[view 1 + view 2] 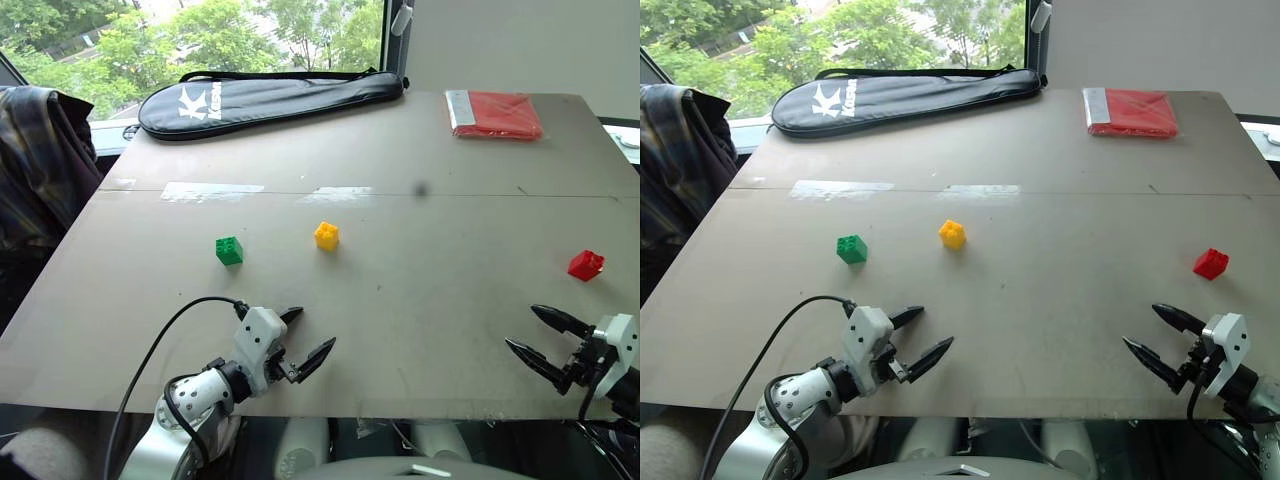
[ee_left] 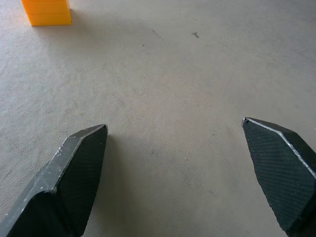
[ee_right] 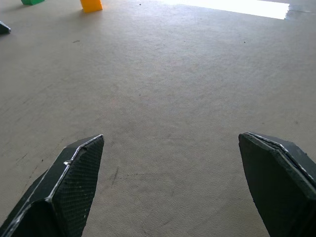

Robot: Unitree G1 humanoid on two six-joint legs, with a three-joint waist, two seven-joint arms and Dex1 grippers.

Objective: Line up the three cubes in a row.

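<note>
Looking across the surface (image 1: 420, 300), you see none of the three cubes lined up yet: taking the yellow cube (image 1: 326, 235) as your landmark, the green cube (image 1: 229, 250) sits near it on the robot's left and slightly closer to the robot, while the red cube (image 1: 585, 265) lies well apart on the right, also a little nearer the robot. Your left gripper (image 1: 312, 338) hangs at the near edge, nearer the robot than the yellow cube, with its fingers (image 2: 81, 163) spread wide and nothing between them; your right gripper (image 1: 538, 334) waits nearer than the red cube, fingers likewise apart and empty. That stance reads as a ready pose, each arm covering the cubes on its own side, so you probably bring the red one in toward the yellow. Beyond the yellow cube, at the far edge, lies a black racket bag (image 1: 270, 100) with a white "K" logo and smaller lettering too small to read; the flat red packet (image 1: 495, 113) far right carries no legible writing.
</note>
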